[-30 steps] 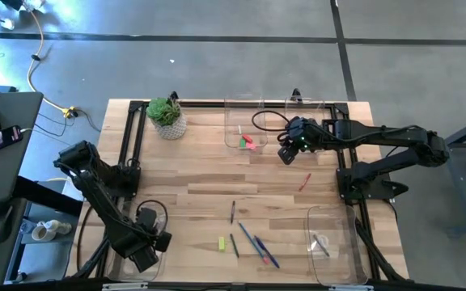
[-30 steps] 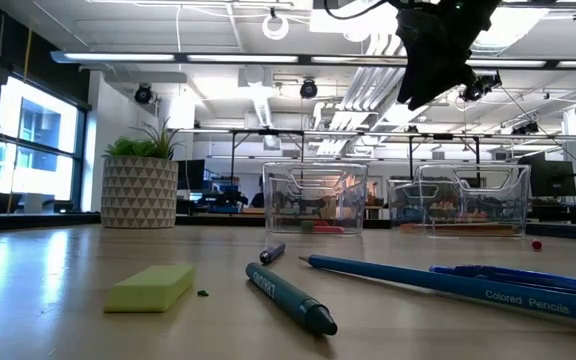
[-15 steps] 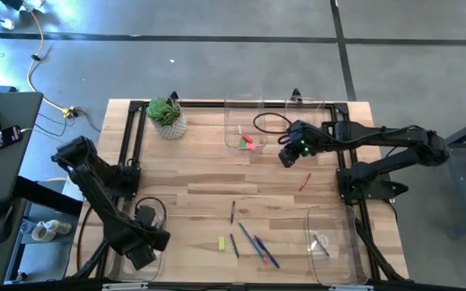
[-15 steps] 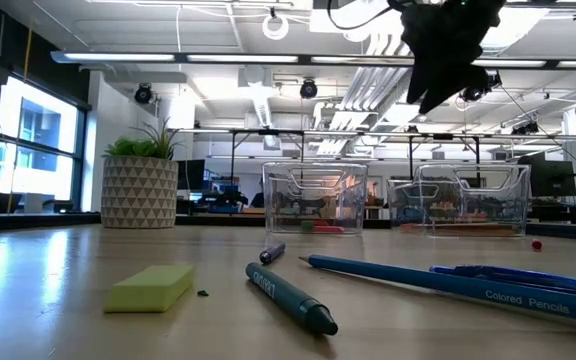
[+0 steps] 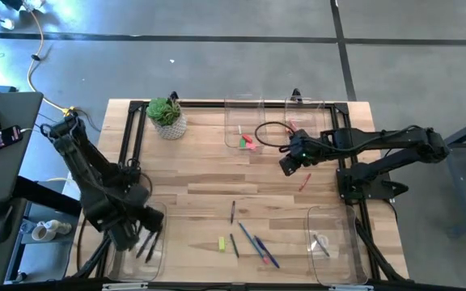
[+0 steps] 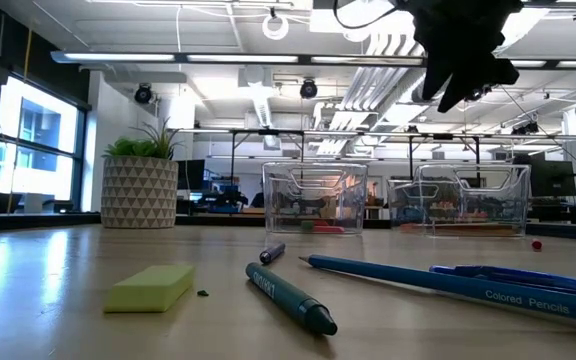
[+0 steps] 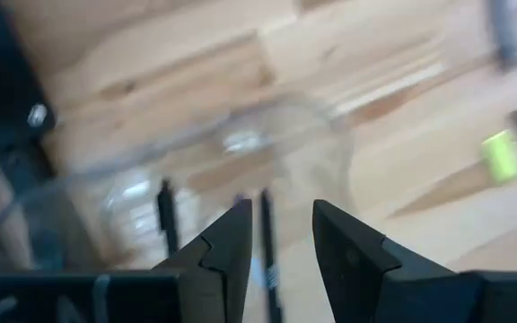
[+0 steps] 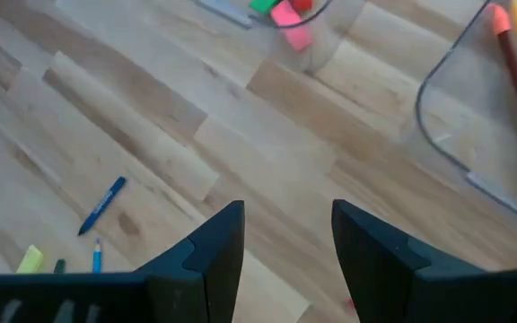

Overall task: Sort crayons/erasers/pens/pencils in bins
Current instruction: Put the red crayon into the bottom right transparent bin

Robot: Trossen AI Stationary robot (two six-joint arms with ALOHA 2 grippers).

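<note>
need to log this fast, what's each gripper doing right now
Left gripper: open, empty, over the near-left bin.
Right gripper: open, empty, above the table near the far bins.

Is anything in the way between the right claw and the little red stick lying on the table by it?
Nothing visible blocks it. The right gripper hangs open above bare wood, and the red stick lies flat just beside it with only open table between. The bins stand farther back, out of that path.

Blurred dark sticks [image 7: 164, 215] in a bin [image 7: 79, 193]
</note>
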